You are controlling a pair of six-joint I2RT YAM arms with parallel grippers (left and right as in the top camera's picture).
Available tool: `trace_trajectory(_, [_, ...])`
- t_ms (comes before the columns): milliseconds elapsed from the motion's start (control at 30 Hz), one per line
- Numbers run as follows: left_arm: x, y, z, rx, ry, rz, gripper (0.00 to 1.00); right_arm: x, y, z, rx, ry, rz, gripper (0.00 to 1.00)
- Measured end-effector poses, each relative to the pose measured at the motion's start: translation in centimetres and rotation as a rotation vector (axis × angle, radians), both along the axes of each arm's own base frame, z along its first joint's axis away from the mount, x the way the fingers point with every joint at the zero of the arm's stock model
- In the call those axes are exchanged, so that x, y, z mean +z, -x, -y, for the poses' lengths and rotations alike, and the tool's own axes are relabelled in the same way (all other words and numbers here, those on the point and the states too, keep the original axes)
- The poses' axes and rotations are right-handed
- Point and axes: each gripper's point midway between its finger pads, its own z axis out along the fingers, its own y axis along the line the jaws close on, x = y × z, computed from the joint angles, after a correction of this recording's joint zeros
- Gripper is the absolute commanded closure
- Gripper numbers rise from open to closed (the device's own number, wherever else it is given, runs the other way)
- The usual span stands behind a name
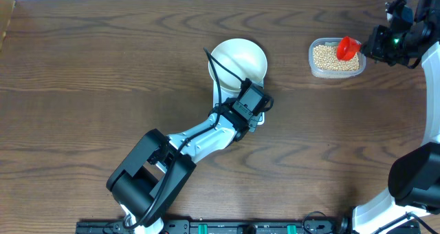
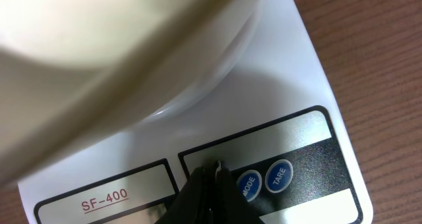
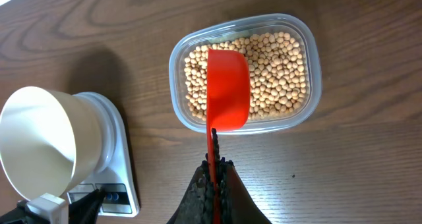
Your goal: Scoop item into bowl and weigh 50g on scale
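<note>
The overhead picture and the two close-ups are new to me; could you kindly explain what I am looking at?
Two robot arms work at a wooden table. One picture comes from a camera above; the close-ups come from a camera on each wrist. A white bowl sits on a small scale. The left hand, shut, hangs at the scale's front panel beside the MODE button. The right hand is shut on the handle of a red scoop, held over a clear tub of beans.
</note>
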Motion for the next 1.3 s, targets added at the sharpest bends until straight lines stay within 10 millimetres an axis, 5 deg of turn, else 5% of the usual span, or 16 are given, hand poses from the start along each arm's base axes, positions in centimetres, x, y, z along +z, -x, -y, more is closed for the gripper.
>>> trace_trajectory(433, [1.3,3.2,-3.2,0.005,-0.061,-0.073,0.93,0.0,0.0,0.0,0.0,0.0,0.0,0.99])
trace_trajectory(833, [13.7,3.9,-4.5,0.016,0.126,0.134,0.93,0.0,-0.1,0.0,0.001,0.001,0.004,0.99])
trace_trajectory(967, [18.0,3.3,-7.9,0.112,0.186,0.234,0.93,0.4,-0.8,0.2,0.004,0.011,0.041,0.99])
trace_trajectory(1100, [21.7,1.4,-14.3,0.319,0.205,0.362,0.93,1.1,-1.9,0.4,0.008,0.026,0.095,0.99])
trace_trajectory(1300, [22.9,0.0,-24.8,0.679,0.179,0.442,0.93,1.5,-2.7,0.6,0.036,0.053,0.141,0.99])
